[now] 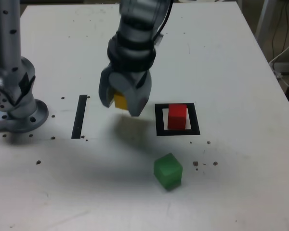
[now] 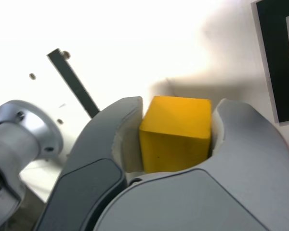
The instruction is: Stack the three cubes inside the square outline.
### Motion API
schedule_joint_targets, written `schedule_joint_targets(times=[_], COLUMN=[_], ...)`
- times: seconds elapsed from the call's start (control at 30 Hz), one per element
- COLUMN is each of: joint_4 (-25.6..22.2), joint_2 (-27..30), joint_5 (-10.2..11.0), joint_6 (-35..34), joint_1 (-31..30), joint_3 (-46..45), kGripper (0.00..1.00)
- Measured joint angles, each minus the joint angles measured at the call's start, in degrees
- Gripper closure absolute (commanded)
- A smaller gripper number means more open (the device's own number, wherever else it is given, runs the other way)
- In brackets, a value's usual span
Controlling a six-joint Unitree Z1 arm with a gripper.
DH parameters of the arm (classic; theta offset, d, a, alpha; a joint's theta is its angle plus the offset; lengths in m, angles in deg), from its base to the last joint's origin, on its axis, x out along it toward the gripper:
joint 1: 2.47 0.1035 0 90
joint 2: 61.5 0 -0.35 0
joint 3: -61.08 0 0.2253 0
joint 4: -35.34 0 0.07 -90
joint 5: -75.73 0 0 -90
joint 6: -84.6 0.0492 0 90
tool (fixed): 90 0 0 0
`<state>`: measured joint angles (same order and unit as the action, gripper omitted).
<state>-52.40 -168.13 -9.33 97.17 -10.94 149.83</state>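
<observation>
Gripping the yellow cube (image 1: 119, 100) between its two grey jaws, the end effector (image 1: 124, 103) hangs above the white table (image 1: 231, 57), between the straight black strip (image 1: 79, 116) on the exterior view's left and the square outline (image 1: 177, 119) on its right; the wrist view shows the cube (image 2: 176, 133) wedged tight between both jaws. Inside the square outline sits the red cube (image 1: 177, 117), resting on the white centre. Well apart from both, the green cube (image 1: 168, 171) lies on the bare table nearer the camera, turned at an angle to the outline's edges.
</observation>
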Motion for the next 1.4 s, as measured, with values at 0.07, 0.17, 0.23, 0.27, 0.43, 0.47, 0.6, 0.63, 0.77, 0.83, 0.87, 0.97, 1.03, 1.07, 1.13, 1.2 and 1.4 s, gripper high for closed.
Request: schedule_joint_targets(times=[0.07, 0.17, 0.23, 0.27, 0.43, 0.47, 0.6, 0.63, 0.77, 0.83, 0.87, 0.97, 1.03, 1.07, 1.13, 1.2, 1.4], joint_4=[-3.6, -8.6, -12.3, -13.5, -14.2, -14.2, -14.8, -15.0, -15.4, -15.5, -15.5, -15.5, -15.3, -15.3, -15.1, -15.0, -14.8], joint_2=[-0.5, -3.2, -5.7, -6.8, -11.7, -12.5, -15.1, -15.6, -16.5, -16.8, -17.1, -17.7, -18.2, -18.3, -18.5, -18.7, -19.3], joint_5=[0.0, -0.1, -0.9, -1.4, -4.4, -4.8, -5.5, -5.5, -5.8, -5.9, -6.0, -6.4, -6.7, -6.7, -6.9, -6.9, -7.1], joint_6=[-1.1, -2.5, -4.1, -4.6, -6.8, -7.2, -8.1, -8.2, -8.4, -8.5, -8.5, -8.5, -8.5, -8.5, -8.5, -8.5, -8.5], joint_1=[0.0, 0.1, 0.5, 0.8, 1.9, 2.0, 2.1, 2.1, 2.5, 2.6, 2.7, 2.7, 2.8, 2.8, 2.9, 2.9, 2.9], joint_3=[3.7, 8.8, 12.7, 14.4, 23.2, 24.9, 31.8, 33.6, 37.1, 36.9, 36.9, 36.2, 35.5, 35.4, 34.9, 34.5, 34.1], kGripper=[0.73, 0.73, 0.73, 0.73, 0.73, 0.73, 0.73, 0.73, 0.73, 0.73, 0.73, 0.73, 0.73, 0.73, 0.73, 0.73, 0.73])
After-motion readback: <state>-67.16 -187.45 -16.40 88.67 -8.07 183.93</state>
